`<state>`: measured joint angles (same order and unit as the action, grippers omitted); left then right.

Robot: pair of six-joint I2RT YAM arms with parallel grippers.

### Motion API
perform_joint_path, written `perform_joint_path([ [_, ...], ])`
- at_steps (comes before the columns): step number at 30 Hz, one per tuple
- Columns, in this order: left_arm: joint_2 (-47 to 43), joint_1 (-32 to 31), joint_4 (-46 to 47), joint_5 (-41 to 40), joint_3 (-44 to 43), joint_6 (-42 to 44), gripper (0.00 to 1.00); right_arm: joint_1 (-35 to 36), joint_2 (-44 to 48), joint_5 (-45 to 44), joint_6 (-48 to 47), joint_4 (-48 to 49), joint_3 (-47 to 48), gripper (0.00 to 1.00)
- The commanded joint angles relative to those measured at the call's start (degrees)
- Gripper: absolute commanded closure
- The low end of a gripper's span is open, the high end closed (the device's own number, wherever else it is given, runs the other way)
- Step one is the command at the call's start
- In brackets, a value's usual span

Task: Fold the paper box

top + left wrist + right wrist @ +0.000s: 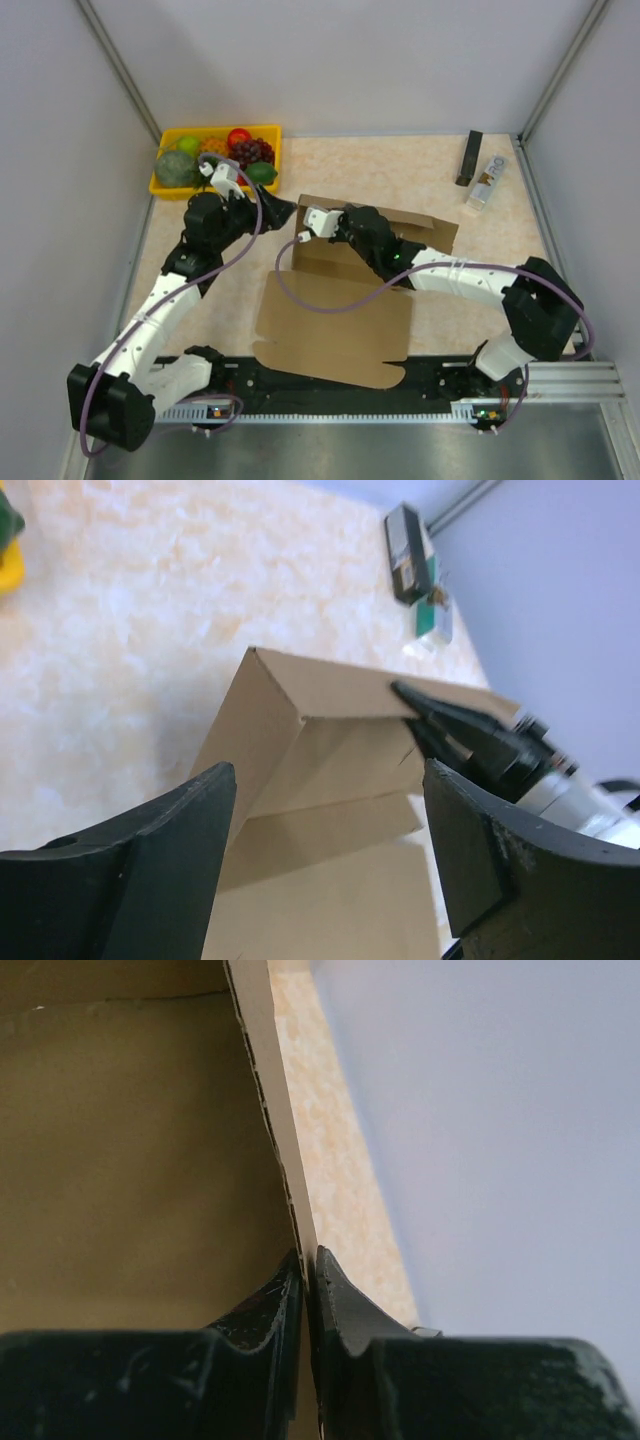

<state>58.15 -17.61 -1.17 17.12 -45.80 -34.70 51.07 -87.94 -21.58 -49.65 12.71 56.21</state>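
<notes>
Cardboard of the box (130,1160) fills the left half of the right wrist view, with one wall seen edge-on, running from top centre down to the fingers. The right gripper (308,1260) is pinched tight on that edge, one finger on each face. Speckled table (340,1190) shows just right of the wall.

In the left wrist view, the left gripper (328,775) stands wide, with nothing between its fingers (the box lies beyond them). A raised corner of the box sits at centre frame, and the right gripper's black tip meets the top edge of the far wall at right of centre. A dark bar (408,565) and a small pack (435,620) lie at upper right.

From the top camera, the box is at mid-frame: a flat panel toward lower centre, with walls folded up at its upper end. Both arms reach in, the left from lower left and the right from lower right. A yellow tray (156,187) of fruit (178,168) sits at upper left, apart from the box. The bar and pack are at upper right, well apart from it.
</notes>
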Motion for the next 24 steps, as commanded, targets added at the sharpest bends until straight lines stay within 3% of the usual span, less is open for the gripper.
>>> perform_joint_path([
  [1,-0.2,0.4,5.8,-2.4,-2.5,-3.9,0.19,1.2,3.4,-2.8,-8.9,16.1,-2.6,0.92],
  [10,5.7,0.4,5.7,-1.7,-3.9,-1.3,0.19,5.3,-0.4,-7.9,-17.8,29.6,-5.8,0.92],
  [19,7.9,0.4,7.7,-0.9,-3.8,0.5,0.18,6.8,-1.9,-8.0,-20.6,30.6,-6.0,0.92],
  [24,3.4,0.6,11.8,6.4,-0.3,0.2,0.21,6.9,-2.5,-7.8,-20.2,28.6,-6.9,0.92],
])
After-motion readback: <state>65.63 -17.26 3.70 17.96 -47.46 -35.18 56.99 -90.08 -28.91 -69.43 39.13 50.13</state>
